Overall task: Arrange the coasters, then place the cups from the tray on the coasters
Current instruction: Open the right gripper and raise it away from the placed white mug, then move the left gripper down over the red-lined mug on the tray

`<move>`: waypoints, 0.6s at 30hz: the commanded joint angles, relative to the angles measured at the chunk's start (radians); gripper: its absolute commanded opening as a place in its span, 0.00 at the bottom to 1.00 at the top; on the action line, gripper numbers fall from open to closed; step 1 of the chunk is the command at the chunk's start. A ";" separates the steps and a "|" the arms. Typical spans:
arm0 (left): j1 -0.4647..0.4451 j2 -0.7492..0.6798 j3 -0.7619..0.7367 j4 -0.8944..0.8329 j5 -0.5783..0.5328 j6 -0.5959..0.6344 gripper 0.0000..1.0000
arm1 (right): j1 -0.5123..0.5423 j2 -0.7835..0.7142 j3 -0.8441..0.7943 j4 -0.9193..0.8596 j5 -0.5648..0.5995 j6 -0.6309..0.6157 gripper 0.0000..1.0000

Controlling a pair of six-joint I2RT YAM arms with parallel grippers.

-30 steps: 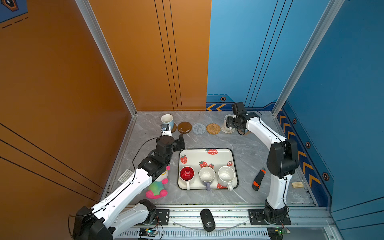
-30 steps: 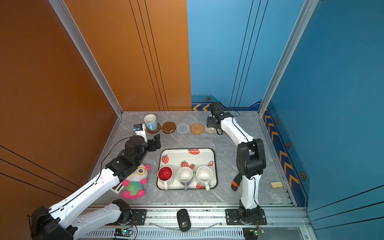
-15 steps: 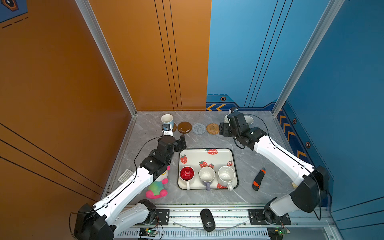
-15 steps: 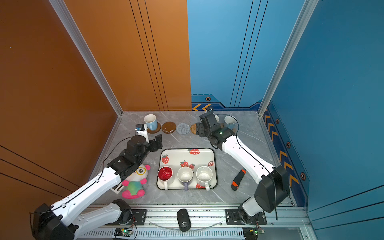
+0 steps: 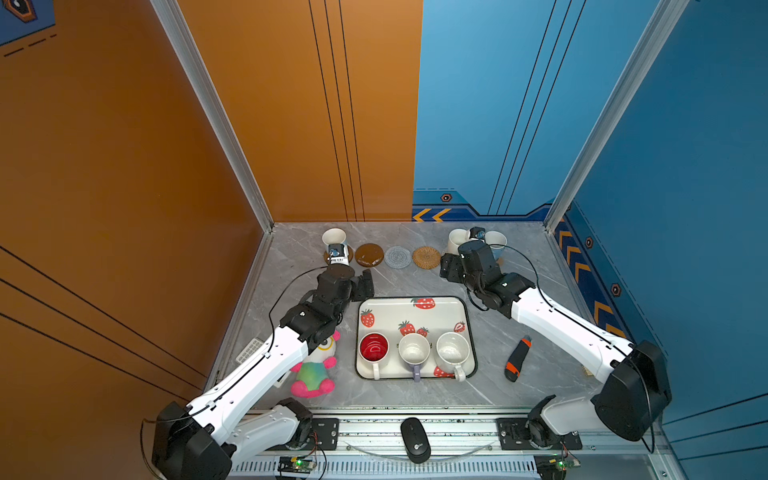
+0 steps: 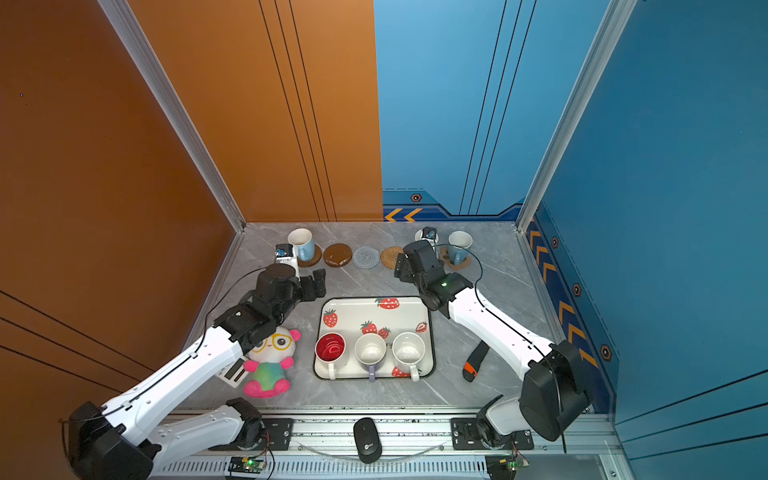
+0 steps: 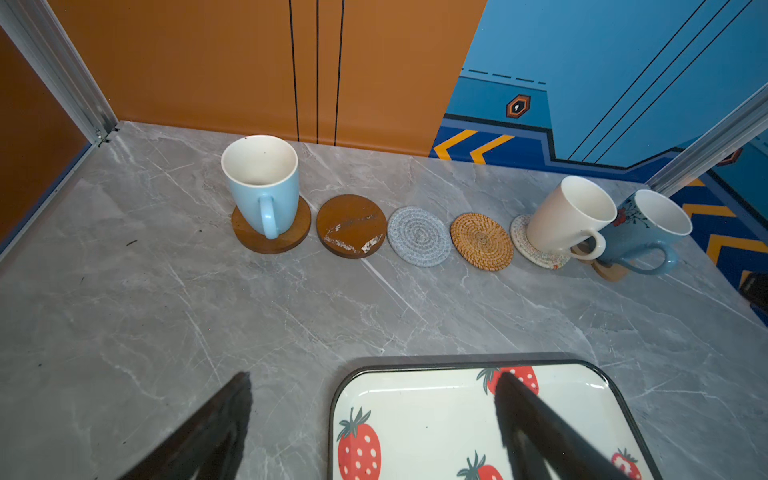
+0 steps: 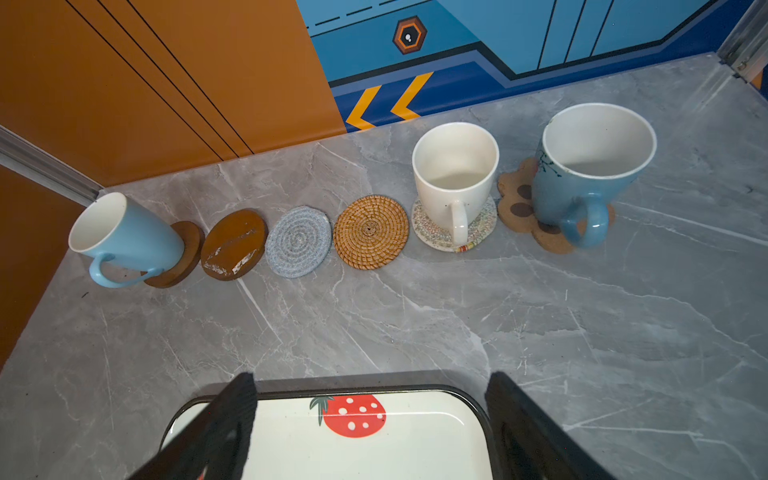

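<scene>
change: my right gripper (image 8: 370,379) has let go and backed off the white cup (image 8: 455,178), now upright on the whitish coaster (image 8: 478,235) | left gripper (image 7: 372,376) spread wide too, empty | three cups (image 5: 413,350) still in the tray (image 5: 394,311); three coasters (image 5: 397,257) bare

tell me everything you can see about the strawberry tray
The tray is rounded-rectangular, glossy white inside, with a thin dark rim and scattered red strawberry prints with green leaves; it looks like enamel or melamine. It lies flat on the grey marbled table, centred toward the front. Three mugs stand upright in its near row, handles toward the front: a red-inside mug, a lavender-handled mug and a white mug. Its far half is bare.
</scene>
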 commanded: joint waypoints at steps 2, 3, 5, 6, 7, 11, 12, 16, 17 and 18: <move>-0.003 0.020 0.092 -0.172 0.049 0.001 0.90 | -0.004 0.036 -0.012 0.056 -0.031 0.023 0.86; -0.009 0.017 0.101 -0.197 0.061 0.001 0.90 | -0.005 0.044 -0.009 0.062 -0.041 0.025 0.86; -0.023 0.007 0.102 -0.235 0.072 0.004 0.90 | -0.010 0.059 -0.010 0.078 -0.065 0.030 0.86; -0.032 0.000 0.102 -0.256 0.074 0.004 0.90 | -0.013 0.068 -0.009 0.087 -0.077 0.031 0.86; -0.037 -0.008 0.101 -0.271 0.074 -0.001 0.90 | -0.013 0.073 -0.010 0.093 -0.088 0.032 0.86; -0.050 -0.045 0.102 -0.369 0.146 -0.020 0.89 | -0.022 0.090 -0.010 0.111 -0.115 0.035 0.86; -0.052 -0.057 0.101 -0.395 0.169 -0.024 0.89 | -0.025 0.094 -0.012 0.113 -0.118 0.035 0.86; -0.070 -0.099 0.095 -0.495 0.232 -0.057 0.88 | -0.038 0.099 -0.023 0.125 -0.134 0.040 0.86; -0.078 -0.111 0.088 -0.519 0.242 -0.072 0.88 | -0.040 0.101 -0.027 0.133 -0.142 0.042 0.86; -0.086 -0.122 0.078 -0.538 0.252 -0.089 0.88 | -0.043 0.101 -0.034 0.144 -0.149 0.048 0.86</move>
